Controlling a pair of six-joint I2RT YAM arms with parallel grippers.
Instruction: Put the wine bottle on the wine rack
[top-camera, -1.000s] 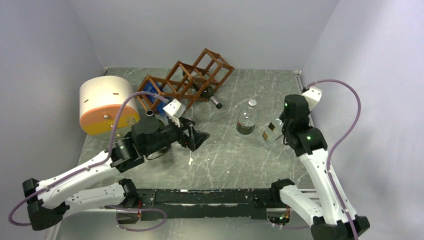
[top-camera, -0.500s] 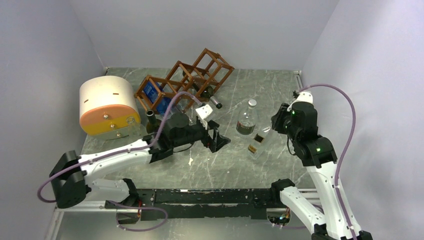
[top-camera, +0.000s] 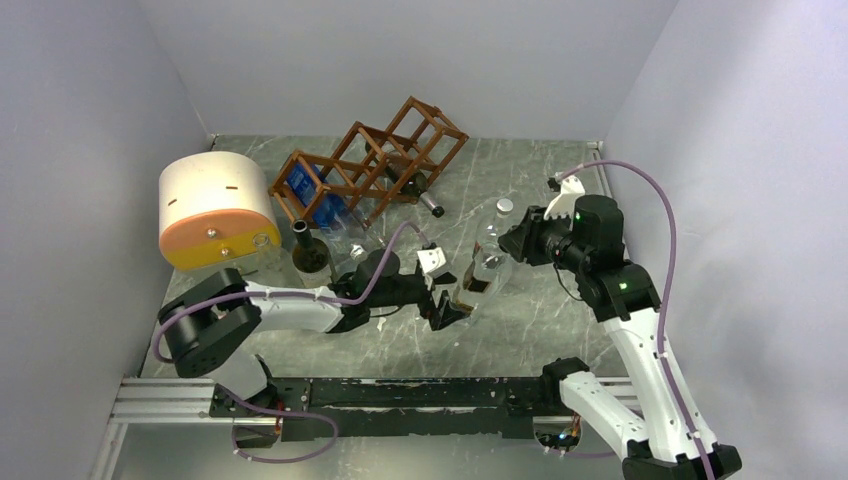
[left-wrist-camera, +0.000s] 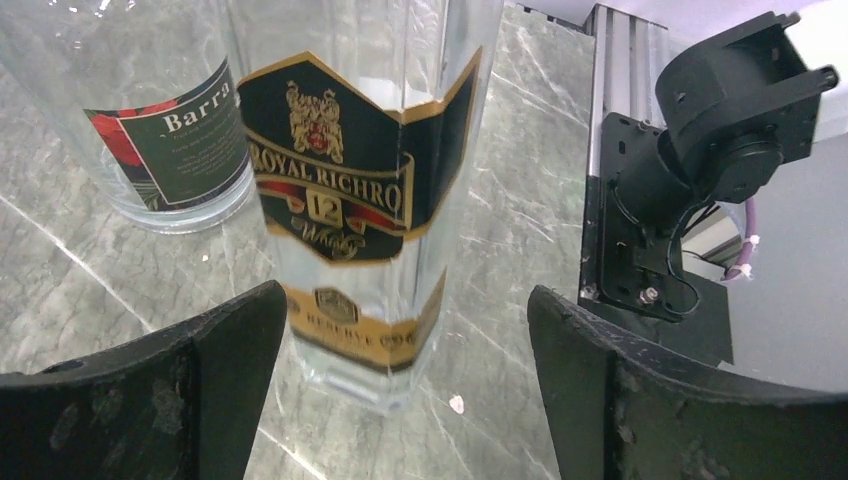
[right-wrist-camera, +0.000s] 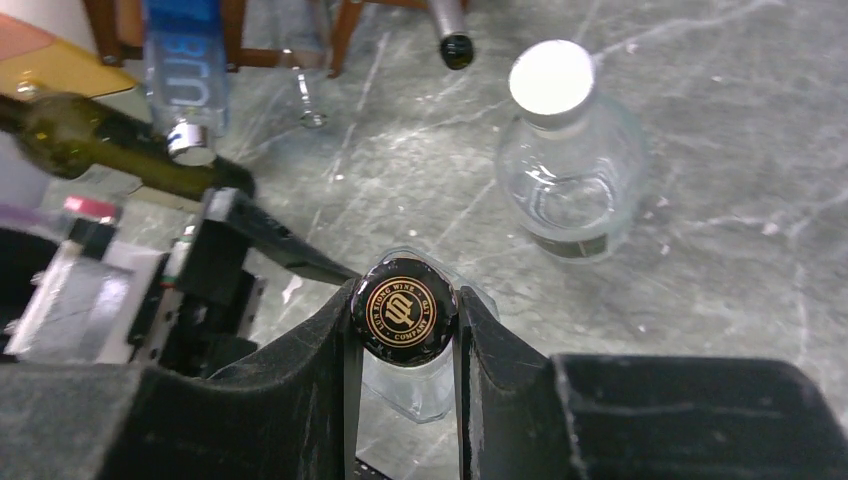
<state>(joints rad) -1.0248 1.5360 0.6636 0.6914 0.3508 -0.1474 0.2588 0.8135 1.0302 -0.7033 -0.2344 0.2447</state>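
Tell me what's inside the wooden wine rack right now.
A blue bottle lies in a left cell of the rack, its neck sticking out. A dark bottle pokes its neck from a middle cell; its body is mostly hidden by the slats.

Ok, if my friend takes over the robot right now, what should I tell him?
The right pincer is shut on the black cap of the square clear bottle.
The left pincer is open, one finger on each side of that bottle's lower body, not touching it.
The wine rack is at the back of the table, with a blue bottle and a dark bottle in it.
Left to do: get the held bottle into a free cell. A round clear bottle stands beside it.
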